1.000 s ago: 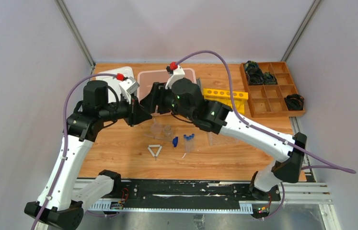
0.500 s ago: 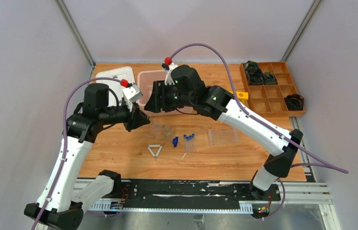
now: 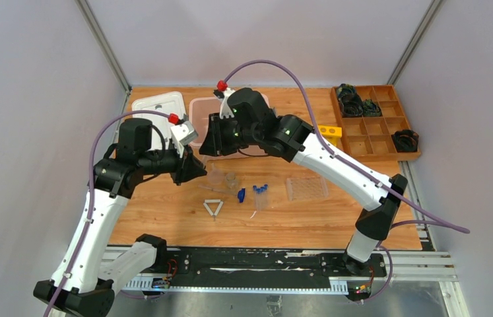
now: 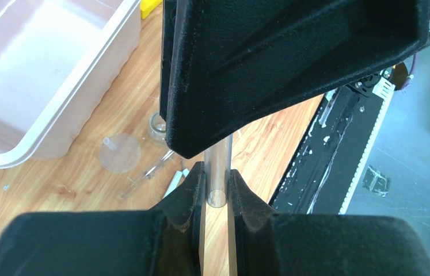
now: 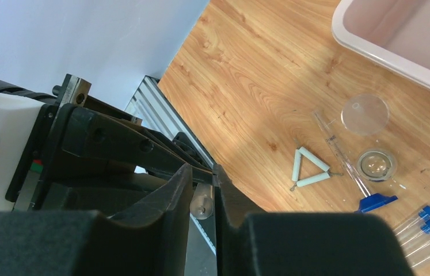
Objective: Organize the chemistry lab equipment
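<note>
Chemistry lab equipment lay spread over the middle of a wooden desk: a white triangle frame, a blue clip, tubes with blue caps and two small glass vessels, all near one another. A clear plastic tray sat apart to their right. A thin glass rod lay on the wood between the triangle and the vessels.

One clear tube was off the desk, in the air above its left half. The left pincer was clenched on one end of it and the right pincer gripped the other end, the two nose to nose.

Behind them sat a pale pink bin with a white lid to its left. At the back right were a yellow rack and a wooden compartment box holding dark coils. Plain grey walls with metal corner posts closed in the desk on three sides.
</note>
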Robot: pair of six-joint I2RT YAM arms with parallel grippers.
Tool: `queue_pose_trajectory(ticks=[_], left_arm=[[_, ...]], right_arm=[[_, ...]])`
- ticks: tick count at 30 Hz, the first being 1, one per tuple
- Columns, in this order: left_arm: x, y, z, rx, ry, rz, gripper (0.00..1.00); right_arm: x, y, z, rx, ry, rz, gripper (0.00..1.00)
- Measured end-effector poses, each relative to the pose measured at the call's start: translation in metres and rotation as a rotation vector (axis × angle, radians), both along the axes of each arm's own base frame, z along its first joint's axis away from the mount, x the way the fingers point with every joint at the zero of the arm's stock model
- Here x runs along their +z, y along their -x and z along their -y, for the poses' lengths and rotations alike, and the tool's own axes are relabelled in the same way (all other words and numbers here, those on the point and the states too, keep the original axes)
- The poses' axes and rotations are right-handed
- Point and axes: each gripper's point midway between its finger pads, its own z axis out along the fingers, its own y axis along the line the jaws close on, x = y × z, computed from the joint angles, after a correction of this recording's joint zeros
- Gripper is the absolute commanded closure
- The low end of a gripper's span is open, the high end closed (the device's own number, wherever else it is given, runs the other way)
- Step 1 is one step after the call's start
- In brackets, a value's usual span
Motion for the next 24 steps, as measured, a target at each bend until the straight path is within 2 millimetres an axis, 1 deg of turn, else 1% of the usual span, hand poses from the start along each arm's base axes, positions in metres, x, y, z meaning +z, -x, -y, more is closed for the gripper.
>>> queue_pose_trajectory(ticks=[1, 2, 3, 4, 5, 7, 9, 10, 12, 13, 15, 18, 21, 24], left_arm=[[0.000, 0.000, 0.000, -0.001, 0.000, -0.001, 1.00], [0.000, 0.000, 0.000, -0.002, 0.000, -0.002, 1.00], [0.000, 0.001, 0.000, -0.002, -0.001, -0.003, 0.99], [0.000, 0.001, 0.000, -0.002, -0.001, -0.003, 0.90], [0.000, 0.001, 0.000, -0.003, 0.000, -0.003, 0.74], [0.000, 0.000, 0.001, -0.004, 0.001, -0.005, 0.47], [-0.002, -0.001, 0.000, 0.002, -0.004, -0.007, 0.09], [-0.002, -0.002, -0.001, 0.003, -0.009, -0.004, 0.01], [-0.004, -0.006, -0.002, 0.027, -0.017, -0.019, 0.00], [-0.004, -0.008, -0.003, 0.039, -0.023, -0.025, 0.00], [-0.006, -0.016, -0.005, 0.071, -0.040, -0.036, 0.00], [-0.011, -0.024, -0.008, 0.101, -0.064, -0.053, 0.00], [-0.014, -0.028, -0.010, 0.121, -0.076, -0.063, 0.00], [-0.014, -0.032, -0.013, 0.145, -0.090, -0.058, 0.00]], right_arm=[[0.000, 0.001, 0.000, 0.004, -0.001, -0.002, 0.78], [0.000, 0.001, 0.000, 0.009, -0.002, -0.004, 0.81], [0.000, 0.002, 0.000, 0.014, -0.004, -0.007, 0.85], [0.001, 0.002, 0.000, 0.016, -0.005, -0.010, 0.94], [0.000, 0.002, 0.001, 0.017, -0.006, -0.015, 0.99], [0.000, 0.002, 0.001, 0.022, -0.008, -0.023, 1.00], [-0.002, 0.001, 0.004, 0.027, -0.005, -0.035, 1.00], [-0.004, -0.001, 0.008, 0.022, -0.002, -0.039, 1.00], [-0.011, -0.008, 0.022, -0.003, 0.013, -0.055, 1.00], [-0.015, -0.014, 0.034, -0.028, 0.022, -0.062, 1.00], [-0.020, -0.028, 0.063, -0.094, 0.034, -0.073, 1.00], [-0.025, -0.052, 0.117, -0.228, 0.059, -0.065, 1.00], [-0.028, -0.077, 0.185, -0.417, 0.121, -0.009, 1.00], [-0.040, -0.093, 0.244, -0.595, 0.206, 0.037, 1.00]])
